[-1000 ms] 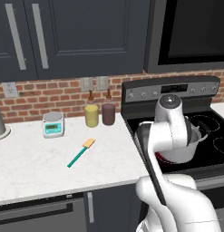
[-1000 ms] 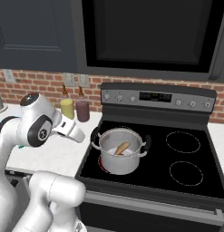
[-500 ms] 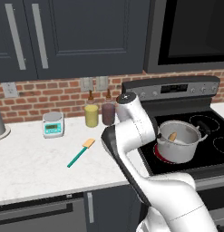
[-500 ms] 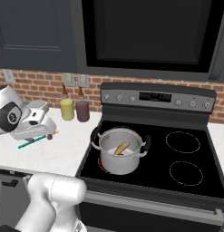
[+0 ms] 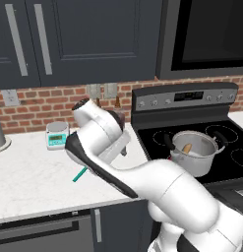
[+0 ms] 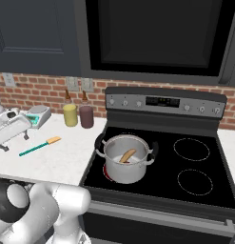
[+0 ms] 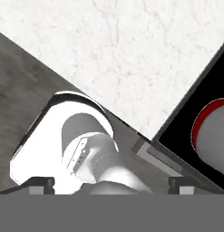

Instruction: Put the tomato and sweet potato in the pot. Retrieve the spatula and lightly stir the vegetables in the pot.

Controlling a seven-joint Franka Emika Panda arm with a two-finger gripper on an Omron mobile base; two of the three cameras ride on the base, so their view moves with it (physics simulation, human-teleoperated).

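Seeing the sweet potato (image 6: 128, 155) inside the pot (image 6: 125, 158), we judge loading done; our gripper (image 6: 14, 136), released, hangs beside the untouched spatula (image 6: 39, 146).

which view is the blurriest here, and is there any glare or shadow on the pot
Hand view: softest, with the floor smeared grey. Left base view: the pot has soft highlights, no harsh glare. Right base view: the pot is evenly lit, and the spatula casts almost no shadow.

A red brick wall (image 6: 38, 88) runs behind the white marble bench (image 5: 29, 177), under dark cabinets (image 5: 83, 39). A black stove (image 6: 195, 183) stands to the right, below a black microwave (image 6: 157, 33).
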